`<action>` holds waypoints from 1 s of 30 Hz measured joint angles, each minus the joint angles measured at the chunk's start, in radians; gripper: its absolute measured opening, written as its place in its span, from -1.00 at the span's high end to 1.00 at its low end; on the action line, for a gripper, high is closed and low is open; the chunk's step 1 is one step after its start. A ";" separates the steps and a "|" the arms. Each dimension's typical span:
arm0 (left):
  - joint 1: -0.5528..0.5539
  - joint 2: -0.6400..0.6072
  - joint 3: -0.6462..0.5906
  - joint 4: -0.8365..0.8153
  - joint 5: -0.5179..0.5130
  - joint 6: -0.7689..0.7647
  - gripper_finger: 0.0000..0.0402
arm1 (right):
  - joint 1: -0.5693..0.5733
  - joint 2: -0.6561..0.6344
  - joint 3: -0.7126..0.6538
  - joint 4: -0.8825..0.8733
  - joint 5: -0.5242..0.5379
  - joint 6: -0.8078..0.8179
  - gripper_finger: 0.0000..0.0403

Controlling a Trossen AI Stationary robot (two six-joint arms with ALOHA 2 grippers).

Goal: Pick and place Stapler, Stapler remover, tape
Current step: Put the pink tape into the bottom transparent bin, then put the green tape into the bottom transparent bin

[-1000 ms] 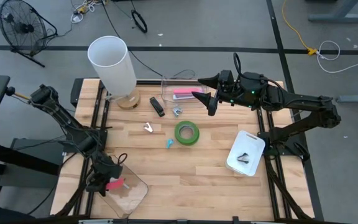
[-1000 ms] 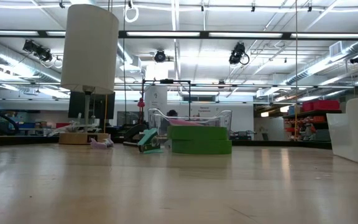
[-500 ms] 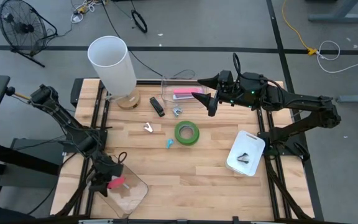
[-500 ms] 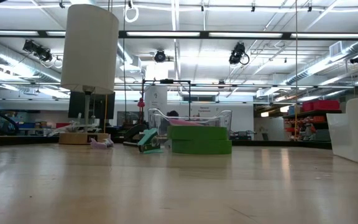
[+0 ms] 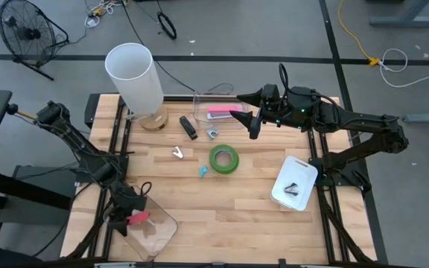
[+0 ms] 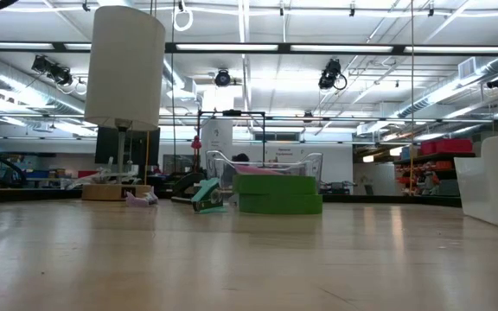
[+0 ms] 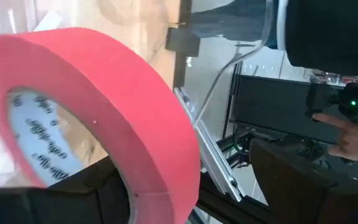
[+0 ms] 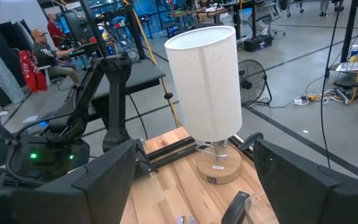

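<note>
My left gripper (image 5: 127,214) is at the table's near left corner, over a clear container (image 5: 157,231), open with the pink-red tape (image 7: 104,87) between its fingers. A green tape (image 5: 224,158) lies flat mid-table. At the far side a black stapler (image 5: 188,126) and metal staple removers (image 5: 178,152) lie on the wood. A pink stapler (image 5: 218,112) lies in a clear bin. My right gripper (image 5: 238,106) hovers open above that bin, holding nothing. My left gripper stands open around the pink-red tape's wall. One finger (image 7: 48,202) lies at the ring's lower rim (image 7: 135,196); whether it touches, I cannot tell. The other finger (image 7: 291,180) stands clear of the tape's outer face. The tape stands on edge, tilted, over the clear container.
A tall white lamp (image 5: 134,74) stands at the far left on a wooden base. A white tray (image 5: 295,182) with a small black item sits near the right edge. A small teal piece (image 5: 203,171) lies beside the green tape. Bare wood spans the near middle.
</note>
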 joint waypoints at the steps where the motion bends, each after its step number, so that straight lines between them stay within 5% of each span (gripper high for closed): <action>1: 0.000 0.000 0.000 -0.013 -0.007 -0.001 -0.52 | 0.000 0.000 0.000 0.000 0.000 0.000 -0.59; 10: 0.000 0.000 0.001 -0.088 -0.041 0.001 -0.75 | 0.000 0.000 0.000 0.000 0.001 0.000 -0.59; 30: 0.031 0.000 0.112 -0.141 0.030 -0.053 -0.77 | 0.000 0.000 0.000 0.000 0.001 -0.003 -0.59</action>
